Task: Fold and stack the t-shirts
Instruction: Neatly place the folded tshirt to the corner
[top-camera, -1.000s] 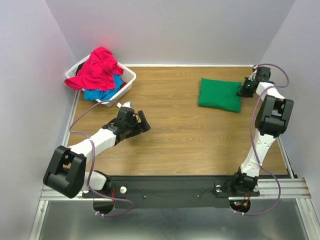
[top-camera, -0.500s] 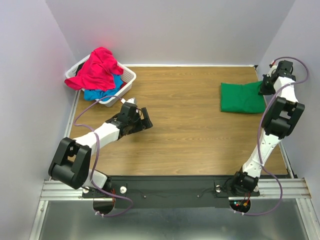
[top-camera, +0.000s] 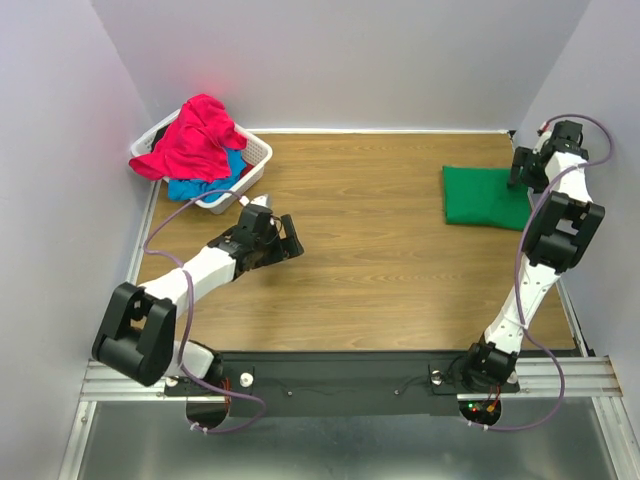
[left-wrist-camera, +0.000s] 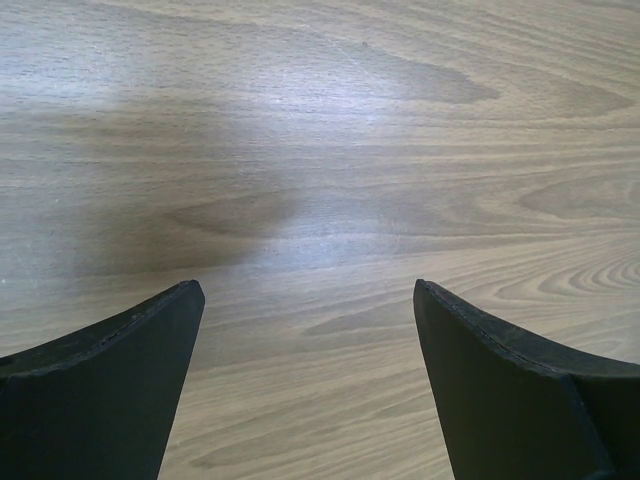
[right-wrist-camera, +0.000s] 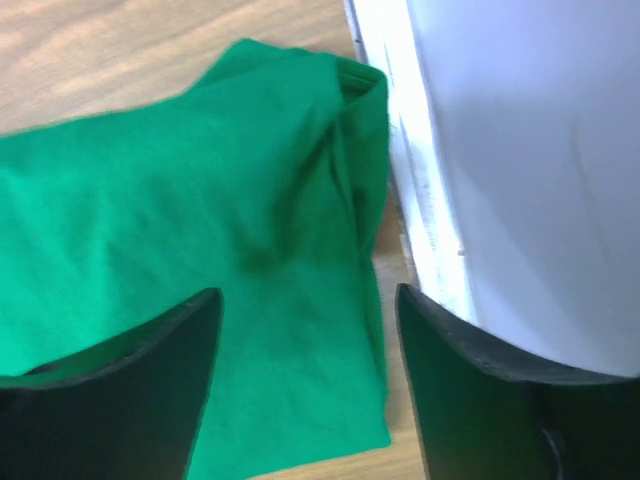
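Note:
A folded green t-shirt (top-camera: 484, 195) (right-wrist-camera: 180, 260) lies flat at the far right of the wooden table, close to the right wall. My right gripper (top-camera: 520, 172) (right-wrist-camera: 308, 295) hovers over the shirt's right edge, open, with nothing between its fingers. A pinkish-red t-shirt (top-camera: 196, 137) is heaped on a blue t-shirt (top-camera: 205, 185) in the white basket (top-camera: 255, 155) at the far left. Right of and below the basket, my left gripper (top-camera: 283, 240) (left-wrist-camera: 308, 290) is low over bare wood, open and empty.
The right wall and its white base strip (right-wrist-camera: 400, 150) stand right beside the green shirt and the right gripper. The left arm's cable (top-camera: 165, 225) loops near the basket. Bare wood (top-camera: 370, 230) spans the table's middle.
The right gripper dragged the green shirt rightward to the wall side, then opened and let it go. The left gripper shifted only slightly.

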